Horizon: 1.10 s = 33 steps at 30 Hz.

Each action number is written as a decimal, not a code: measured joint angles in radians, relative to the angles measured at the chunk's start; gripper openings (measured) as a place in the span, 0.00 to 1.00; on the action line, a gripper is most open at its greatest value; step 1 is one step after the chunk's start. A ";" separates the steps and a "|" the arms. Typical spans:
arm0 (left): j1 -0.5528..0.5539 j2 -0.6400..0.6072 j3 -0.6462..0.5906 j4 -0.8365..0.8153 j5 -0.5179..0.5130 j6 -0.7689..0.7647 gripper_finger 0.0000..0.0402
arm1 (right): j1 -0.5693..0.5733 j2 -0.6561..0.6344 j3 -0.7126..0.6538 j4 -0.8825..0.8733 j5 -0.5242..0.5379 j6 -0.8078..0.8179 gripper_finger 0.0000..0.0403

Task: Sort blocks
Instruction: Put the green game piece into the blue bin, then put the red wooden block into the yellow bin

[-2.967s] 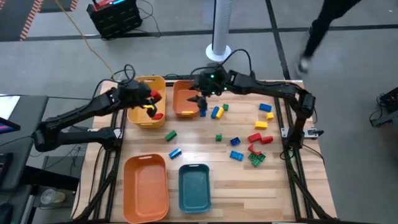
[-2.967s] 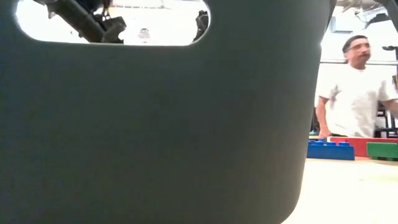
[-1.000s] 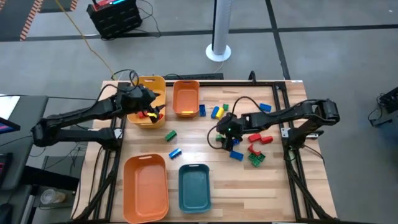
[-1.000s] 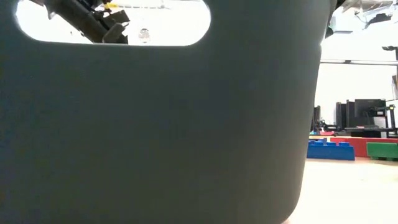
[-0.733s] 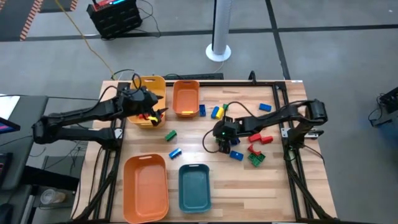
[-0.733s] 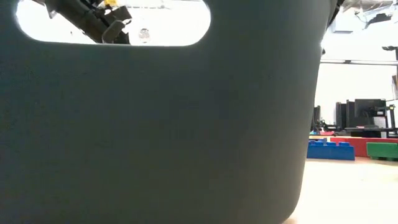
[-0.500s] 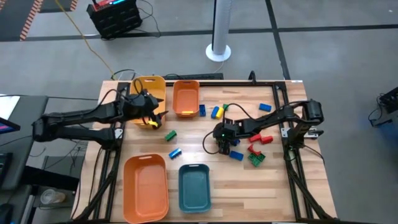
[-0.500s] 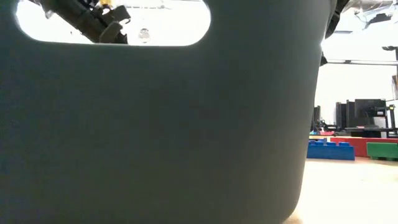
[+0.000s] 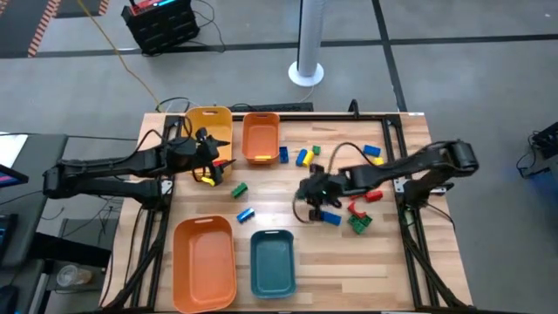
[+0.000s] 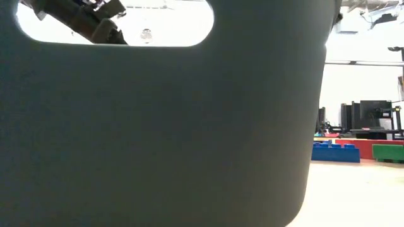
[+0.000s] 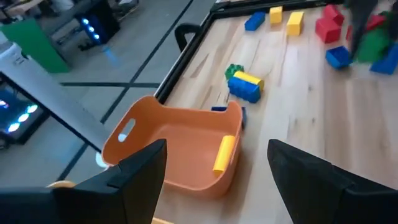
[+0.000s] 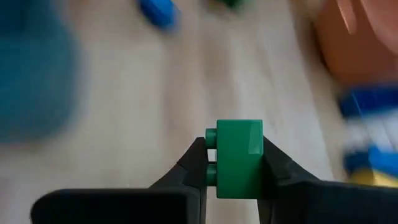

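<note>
High view looks straight down on the whole bench (image 9: 288, 218). Low view sits at bench height, pressed against a dark bin wall (image 10: 164, 139). Left wrist view faces the small orange bin (image 11: 180, 146), also seen from above (image 9: 260, 138). Right wrist view is very close.

The held block (image 12: 239, 158) is plain green; the bins are yellow (image 9: 209, 119), orange (image 9: 260, 139) (image 9: 206, 264) and teal (image 9: 272, 263); the tabletop (image 9: 279, 205) is pale wood.

Right claw (image 12: 239, 163) clamped; left claw (image 11: 214, 171) spread wide.
</note>
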 joint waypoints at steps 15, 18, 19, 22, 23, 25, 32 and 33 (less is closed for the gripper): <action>-0.010 0.005 0.000 0.031 0.009 -0.109 0.68 | 0.237 0.268 0.272 0.153 -0.070 0.016 0.19; -0.034 0.005 0.000 0.011 0.026 -0.139 0.68 | 0.251 0.371 0.359 0.071 -0.079 0.020 0.20; -0.041 0.005 0.000 0.002 0.027 -0.150 0.68 | 0.256 0.396 0.385 0.039 -0.080 0.026 0.22; -0.057 0.005 0.000 -0.015 0.027 -0.189 0.68 | 0.258 0.445 0.452 -0.015 -0.079 0.050 0.30; -0.060 0.005 0.000 -0.015 0.027 -0.201 0.68 | 0.256 0.456 0.463 -0.034 -0.079 0.063 0.34; -0.067 0.004 0.000 -0.013 0.027 -0.220 0.68 | 0.256 0.473 0.477 -0.045 -0.079 0.088 0.43; -0.073 0.005 0.000 0.050 0.019 -0.221 0.68 | 0.255 0.424 0.478 -0.079 -0.064 0.114 0.63; -0.073 0.005 0.000 0.054 0.018 -0.227 0.68 | 0.256 0.403 0.478 -0.093 -0.046 0.112 0.63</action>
